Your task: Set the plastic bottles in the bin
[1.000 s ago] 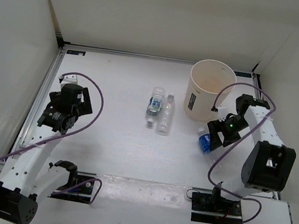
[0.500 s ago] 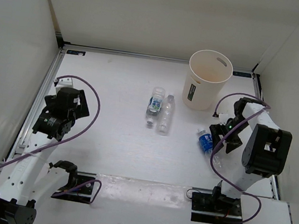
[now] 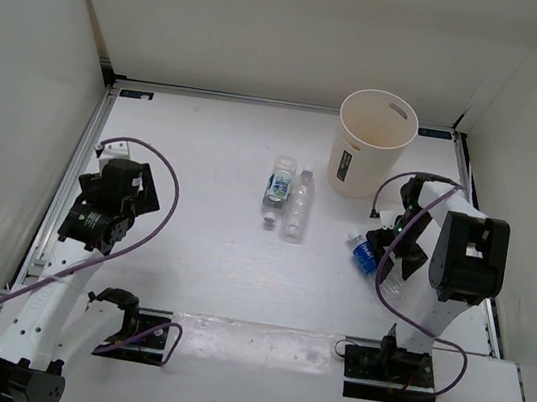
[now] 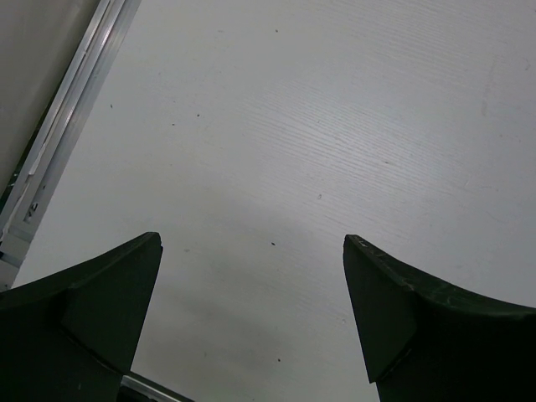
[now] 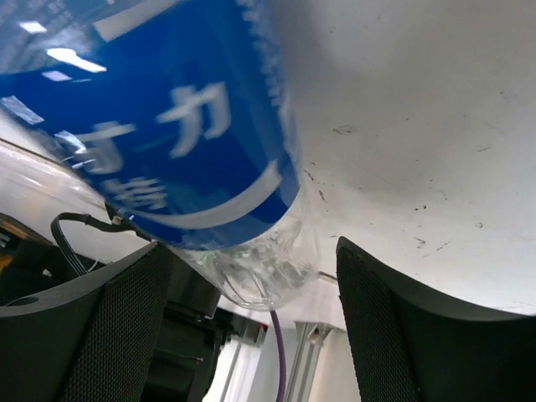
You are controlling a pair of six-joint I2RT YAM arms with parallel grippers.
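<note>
The cream bin (image 3: 370,145) stands upright at the back right. A blue-label bottle (image 3: 279,186) and a plain clear bottle (image 3: 298,204) lie side by side mid-table. A third blue-label bottle (image 3: 365,254) lies in front of the bin. My right gripper (image 3: 379,250) is low over it, open, with its jaws either side of the bottle's base (image 5: 251,243); there is a gap on the right side. My left gripper (image 3: 91,227) is open and empty over bare table at the far left (image 4: 251,243).
White walls enclose the table on three sides. A metal rail (image 4: 59,134) runs along the left edge near my left gripper. Purple cables loop beside both arms. My right arm is folded close to the right wall.
My right gripper has moved down onto the third bottle, which shifted slightly left. The bin shifted back a second ago, then stayed. My left gripper drew slightly nearer.
</note>
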